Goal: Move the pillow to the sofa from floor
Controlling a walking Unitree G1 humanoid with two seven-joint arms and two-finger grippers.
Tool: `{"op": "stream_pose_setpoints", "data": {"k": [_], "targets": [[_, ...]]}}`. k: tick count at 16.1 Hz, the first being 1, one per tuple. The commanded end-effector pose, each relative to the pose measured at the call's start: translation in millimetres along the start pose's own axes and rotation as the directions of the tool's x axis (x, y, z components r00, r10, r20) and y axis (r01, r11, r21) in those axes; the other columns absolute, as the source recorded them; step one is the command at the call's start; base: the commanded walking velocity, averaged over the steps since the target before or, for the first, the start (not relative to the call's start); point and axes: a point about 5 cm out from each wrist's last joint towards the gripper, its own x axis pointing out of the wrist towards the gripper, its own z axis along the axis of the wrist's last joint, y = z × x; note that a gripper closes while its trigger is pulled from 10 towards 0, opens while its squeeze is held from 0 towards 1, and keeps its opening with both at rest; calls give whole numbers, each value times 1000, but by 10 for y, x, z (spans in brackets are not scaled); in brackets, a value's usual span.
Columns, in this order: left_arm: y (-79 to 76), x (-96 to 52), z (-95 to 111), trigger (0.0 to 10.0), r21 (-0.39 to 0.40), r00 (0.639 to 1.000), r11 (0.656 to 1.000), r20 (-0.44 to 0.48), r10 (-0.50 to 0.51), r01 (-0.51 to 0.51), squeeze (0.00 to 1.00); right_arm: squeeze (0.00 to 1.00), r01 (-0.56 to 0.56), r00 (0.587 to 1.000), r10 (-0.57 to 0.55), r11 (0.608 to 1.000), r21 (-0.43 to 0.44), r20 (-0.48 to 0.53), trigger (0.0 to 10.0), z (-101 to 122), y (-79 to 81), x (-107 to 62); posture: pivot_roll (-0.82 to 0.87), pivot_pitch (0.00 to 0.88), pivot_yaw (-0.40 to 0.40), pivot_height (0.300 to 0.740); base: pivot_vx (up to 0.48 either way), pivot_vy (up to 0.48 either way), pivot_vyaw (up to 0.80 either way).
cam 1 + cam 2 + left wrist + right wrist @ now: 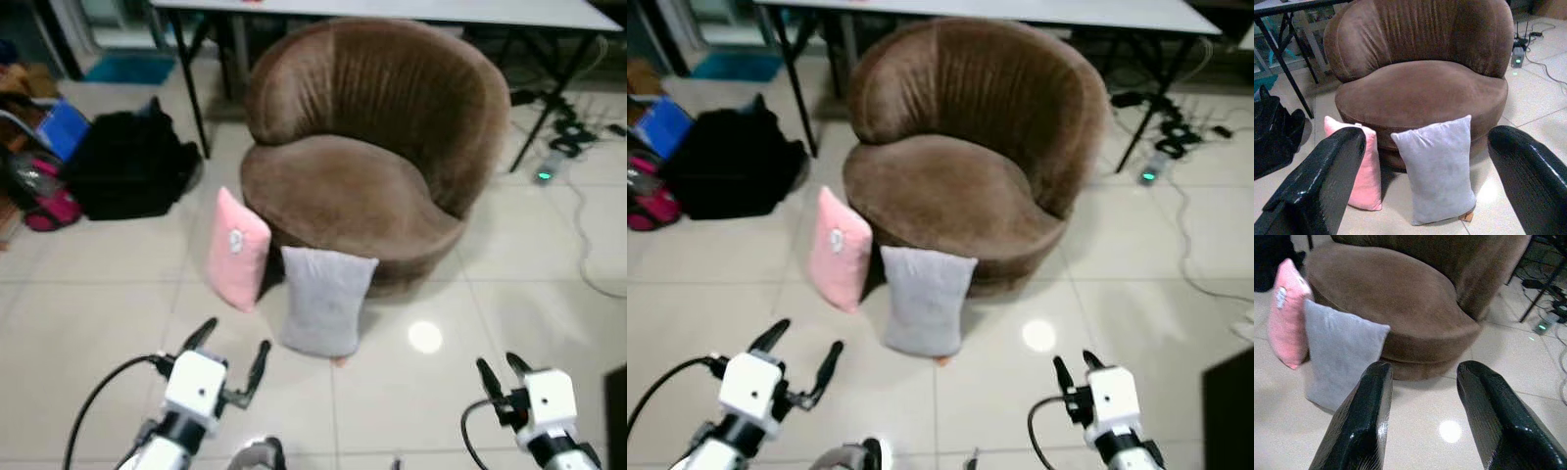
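The step in hand looks like the approach: both hands are raised in front of the robot, well short of the sofa (372,147), and neither has touched a pillow yet. The grey pillow (325,299) stands upright on the floor (88,313), leaning against the front of the sofa base; the pink pillow (236,248) stands just beside it, also propped on the sofa's front edge. The left hand (232,354) is released, its fingers spread wide, and the right hand (502,370) is likewise released with nothing between its fingers. To do this well, I would close in on the grey pillow, the one nearer both hands, grip it near the top edge where the soft cloth bunches, then lift it clear of the sofa's rim before setting it on the seat. The head views show a black bag (127,162) and a desk (411,10) behind the sofa; the left wrist view shows a small tan object (1465,216) under the grey pillow's lower corner, and the right wrist view shows a power strip (1542,325) with a green light beside the sofa.
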Motion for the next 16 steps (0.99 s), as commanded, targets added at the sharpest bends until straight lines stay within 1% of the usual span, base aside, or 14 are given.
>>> {"op": "stream_pose_setpoints", "data": {"k": [1, 3, 4, 5, 8, 10, 11, 13, 15, 16], "targets": [[-49, 13, -10, 10000, -9, 1000, 1000, -3, -15, 14, 0, 0, 15, 999, -15, 1000, 10, -30, 10000, -56, -57, -51, -42, 126, -35, 740, 0, 0, 0], [-41, -6, -12, 10000, -25, 1000, 1000, -4, 0, 0, 0, 0, 23, 999, -23, 1000, 17, -29, 10000, -63, -67, -54, -40, 128, -35, 740, 0, 0, 0], [-34, -11, -14, 10000, -32, 1000, 999, -5, 0, 0, 0, 204, 32, 999, -32, 999, 8, -30, 10000, -61, -97, -63, -39, 129, -35, 740, 0, 0, 0], [-39, -13, -10, 10000, -32, 1000, 999, -2, -2, 2, 0, 1000, 16, 999, -16, 1000, -5, -39, 10000, -66, -102, -61, -39, 131, -36, 740, 0, 0, 0], [-40, -33, 1, 10000, -11, 1000, 1000, -7, 4, -4, 0, 1000, -3, 997, 1, 1000, -17, -74, 10000, -142, -18, -61, -38, 135, -39, 740, 0, 0, 0], [-51, -43, -1, 10000, -20, 1000, 1000, -6, 1, -1, 0, 1000, 11, 997, -12, 1000, -11, -74, 10000, -155, -37, -71, -42, 139, -41, 740, 0, 0, 0], [-64, -49, 4, 10000, -26, 1000, 1000, -2, -2, 2, 0, 1000, 16, 998, -17, 1000, -14, -68, 10000, -143, -72, -77, -41, 140, -42, 740, 0, 0, 0], [-75, -53, 7, 10000, -25, 1000, 1000, -3, -3, 3, 0, 1000, 14, 998, -15, 1000, -26, -64, 10000, -132, -79, -77, -43, 139, -41, 740, 0, 0, 0], [-51, -57, -23, 10000, 1, 999, 1000, -27, 16, -16, 0, 1000, 12, 998, -13, 1000, -27, -64, 10000, -137, -70, -73, -42, 135, -44, 740, 0, 0, 0], [-26, -44, -51, 10000, -8, 999, 1000, -25, 22, -22, 1000, 1000, 14, 998, -16, 1000, -22, -62, 10000, -139, -68, -69, -38, 127, -44, 740, 0, 0, 0]]}}
